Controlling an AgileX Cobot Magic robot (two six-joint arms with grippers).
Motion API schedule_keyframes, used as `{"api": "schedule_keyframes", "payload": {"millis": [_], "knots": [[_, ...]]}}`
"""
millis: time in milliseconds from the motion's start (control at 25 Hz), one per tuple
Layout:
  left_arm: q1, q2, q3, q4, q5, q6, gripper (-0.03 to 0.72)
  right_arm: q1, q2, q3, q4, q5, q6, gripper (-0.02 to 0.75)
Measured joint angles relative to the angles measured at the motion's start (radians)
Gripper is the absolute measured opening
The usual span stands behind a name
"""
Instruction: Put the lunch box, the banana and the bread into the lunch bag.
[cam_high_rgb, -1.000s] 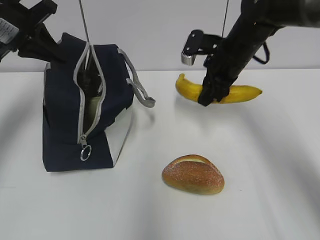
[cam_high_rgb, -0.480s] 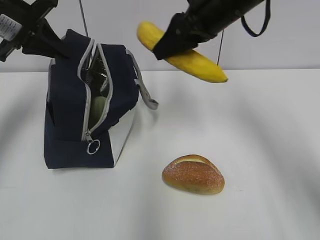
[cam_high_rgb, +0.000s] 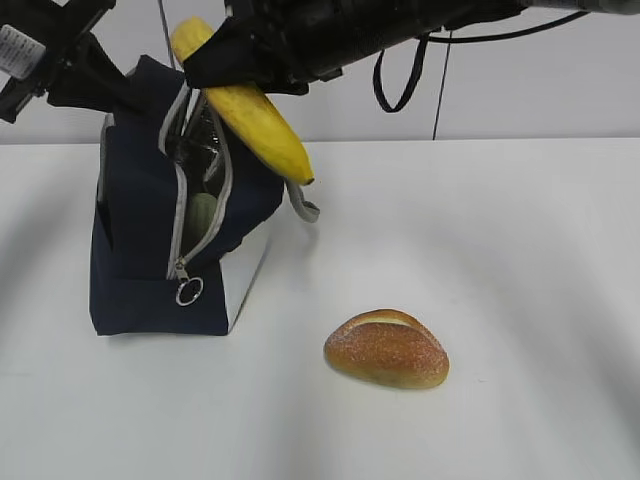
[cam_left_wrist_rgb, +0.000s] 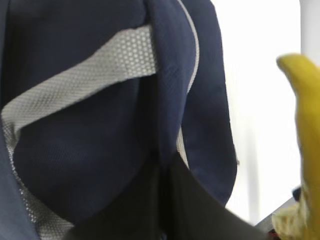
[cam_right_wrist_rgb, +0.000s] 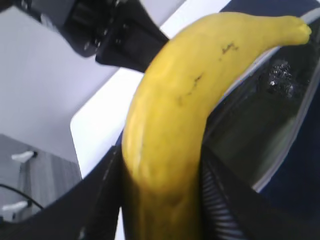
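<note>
At the left of the white counter (cam_high_rgb: 520, 260), the left gripper (cam_high_rgb: 100, 85) pinches the top edge of the boxy navy fabric lunch bag (cam_high_rgb: 140, 250), its grey zipper gaping over the pale green lunch box (cam_high_rgb: 203, 212) inside. Above that opening the right gripper (cam_high_rgb: 235, 65) clamps the smooth, curved yellow banana (cam_high_rgb: 262, 125), tilted tip-down. Right of the bag, well apart, lies the oval, golden-brown bread (cam_high_rgb: 386, 349).
</note>
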Motion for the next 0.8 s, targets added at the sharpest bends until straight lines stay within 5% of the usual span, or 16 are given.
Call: {"api": "schedule_keyframes", "payload": {"millis": [440, 800], "knots": [[0.000, 0.000, 0.000, -0.006, 0.017, 0.000, -0.003, 0.000, 0.161, -0.004, 0.131, 0.020, 0.037, 0.309], [0.000, 0.000, 0.000, -0.006, 0.021, 0.000, -0.003, 0.004, 0.224, -0.108, 0.118, -0.045, 0.372, 0.309]]}}
